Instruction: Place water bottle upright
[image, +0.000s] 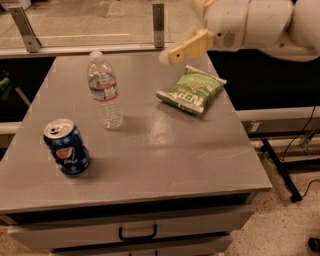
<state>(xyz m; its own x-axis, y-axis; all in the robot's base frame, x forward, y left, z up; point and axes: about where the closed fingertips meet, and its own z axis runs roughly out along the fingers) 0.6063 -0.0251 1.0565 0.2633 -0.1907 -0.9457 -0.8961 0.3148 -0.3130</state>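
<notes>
Grey surface (165, 165) carries the water bottle (104, 92), which stands upright at left rear with its cap on top. A blue Pepsi can (66, 146) stands front left. A green snack bag (191, 90) lies at right rear. The tool (182, 30) hangs above the rear edge, spread wide and empty, well apart from the bottle.

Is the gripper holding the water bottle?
No, the water bottle stands upright on the table, while the gripper hangs apart near the far edge.
</notes>
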